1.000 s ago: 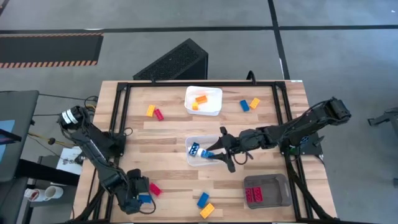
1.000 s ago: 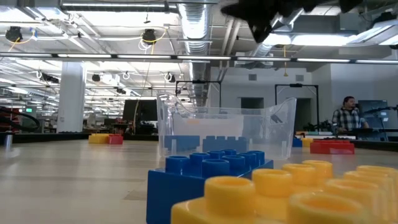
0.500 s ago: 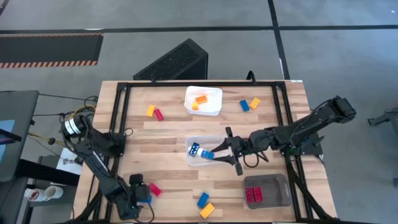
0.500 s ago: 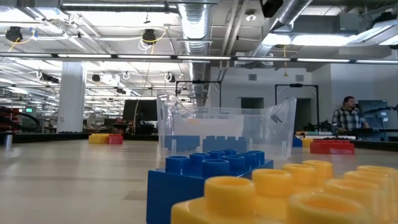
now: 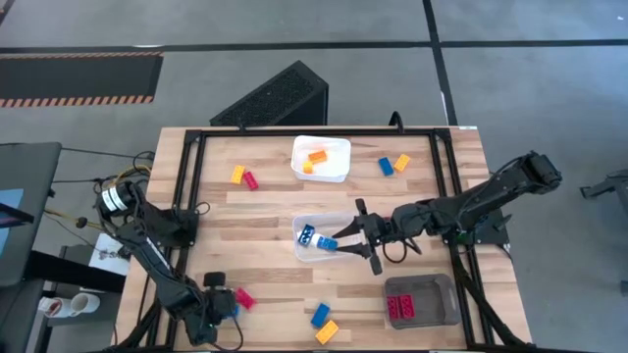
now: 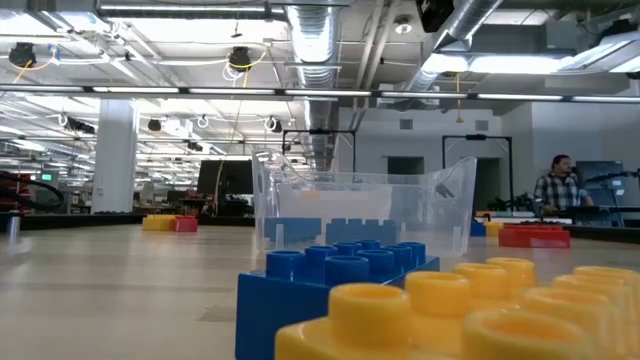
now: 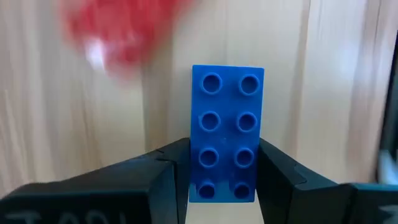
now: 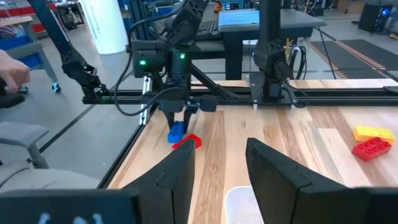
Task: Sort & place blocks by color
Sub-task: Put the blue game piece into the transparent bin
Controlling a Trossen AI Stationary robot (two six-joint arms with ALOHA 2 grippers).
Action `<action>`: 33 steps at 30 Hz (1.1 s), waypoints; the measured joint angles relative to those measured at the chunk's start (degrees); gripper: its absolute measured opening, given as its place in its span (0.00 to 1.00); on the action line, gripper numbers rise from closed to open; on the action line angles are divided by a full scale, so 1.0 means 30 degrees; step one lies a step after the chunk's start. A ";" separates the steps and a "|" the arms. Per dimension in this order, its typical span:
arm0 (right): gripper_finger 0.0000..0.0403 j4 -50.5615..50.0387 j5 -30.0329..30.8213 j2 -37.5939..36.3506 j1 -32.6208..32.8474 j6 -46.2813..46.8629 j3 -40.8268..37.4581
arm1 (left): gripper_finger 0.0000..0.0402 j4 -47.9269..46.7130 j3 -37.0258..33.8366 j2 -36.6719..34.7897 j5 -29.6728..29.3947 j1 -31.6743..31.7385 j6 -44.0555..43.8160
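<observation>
My left gripper is at the table's near left corner, shut on a blue block. A red block lies just beside it. My right gripper hangs open at the right rim of the clear container, which holds two blue blocks. Nothing sits between its fingers. The white tray holds orange blocks and the grey tray holds red ones. Loose blocks lie at the far left, the far right and the near edge. My left gripper pinches the blue block's two long sides between its two fingers, at the end nearest the wrist. The fingers come from above, pointing down, and lie across the block. Its studded face is toward the wrist camera. Whether it is clear of the table I cannot tell.
In the low view a blue block and a yellow block fill the foreground before the clear container. A black frame runs along the table's sides. A person stands far behind.
My right gripper has drawn back toward the table's right edge and risen from the clear container, where the blue block stays. My left gripper has shifted a little lower at the near left corner.
</observation>
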 joint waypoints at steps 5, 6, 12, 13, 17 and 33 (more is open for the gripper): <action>0.41 0.0018 -0.0007 0.0007 -0.0191 0.0001 0.0000 | 0.25 -0.3427 0.0638 -0.2664 -0.1928 -0.0445 -0.1116; 0.41 0.0027 -0.0007 0.0007 -0.0188 -0.0076 0.0000 | 0.25 -0.3974 0.0635 -0.3234 -0.3110 -0.0574 -0.1638; 0.41 0.0244 -0.0007 -0.0095 -0.0205 -0.1287 0.0018 | 0.25 -0.4197 0.0623 -0.5884 -0.8452 -0.1400 -0.2437; 0.41 0.0279 -0.0007 -0.0095 -0.0294 -0.1378 0.0029 | 0.25 -0.4351 0.0623 -0.6195 -0.9793 -0.1399 -0.1933; 0.41 0.0440 0.0028 -0.0095 -0.0609 -0.1216 0.0029 | 0.26 -0.4388 0.0652 -0.7353 -1.4566 -0.0510 0.0717; 0.41 0.0699 0.0029 -0.0095 0.0159 -0.0840 0.0029 | 0.26 1.3441 -0.4548 -1.0274 -0.9005 0.9411 2.0182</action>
